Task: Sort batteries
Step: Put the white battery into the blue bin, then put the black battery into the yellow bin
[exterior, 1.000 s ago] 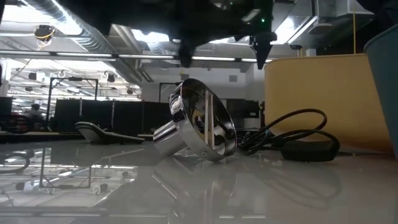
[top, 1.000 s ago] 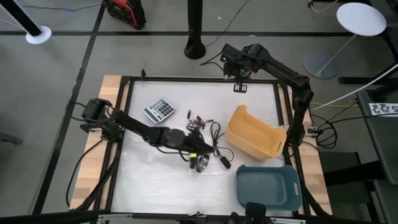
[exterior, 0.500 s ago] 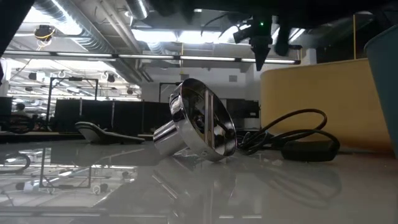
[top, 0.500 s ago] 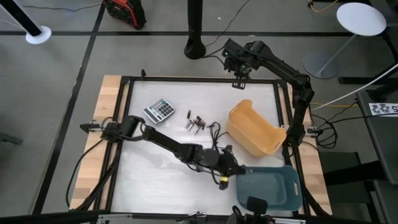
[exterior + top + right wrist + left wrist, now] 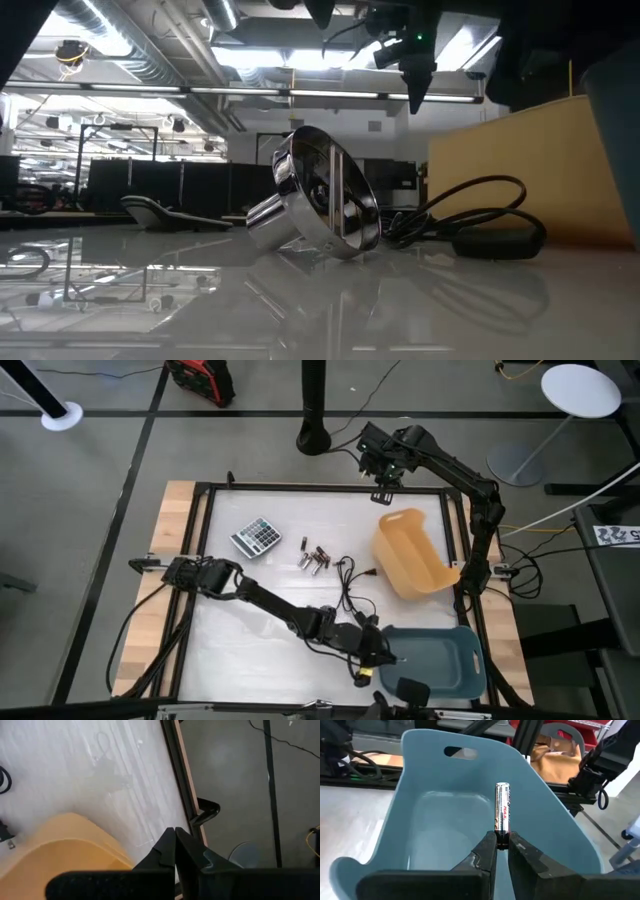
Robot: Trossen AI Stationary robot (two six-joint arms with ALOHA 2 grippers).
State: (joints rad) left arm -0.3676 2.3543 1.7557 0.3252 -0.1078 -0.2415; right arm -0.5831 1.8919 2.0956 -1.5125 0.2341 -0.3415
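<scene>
My left gripper [image 5: 388, 656] reaches over the left rim of the blue-grey bin [image 5: 440, 660] and is shut on one silvery battery [image 5: 502, 807] printed with red letters. The other batteries [image 5: 314, 557] lie flat in a small cluster on the white table, right of the calculator [image 5: 256, 537]. My right gripper [image 5: 174, 834] is shut and hangs at the table's far edge [image 5: 385, 468], beyond the yellow bin [image 5: 412, 555]; in the low view it points down [image 5: 415, 85]. My left gripper pinches the battery's near end [image 5: 502, 834] between its two fingertips [image 5: 490, 845]. It comes from the table's left, slanting down. The battery runs on in line with the fingers, most of it sticking out past them. It is lifted clear above the blue-grey bin's hollow [image 5: 445, 825].
A black coiled cable [image 5: 350, 575] lies between the battery cluster and the yellow bin. A shiny metal knob-like piece [image 5: 315, 205] rests tilted on the table in front of the cable [image 5: 470, 215]. A black frame [image 5: 200, 540] borders the white table.
My left gripper has swept from the cable and the metal piece toward the table's right and near edges, ending over the blue-grey bin's left rim. The yellow bin has turned and shifted toward the far edge.
</scene>
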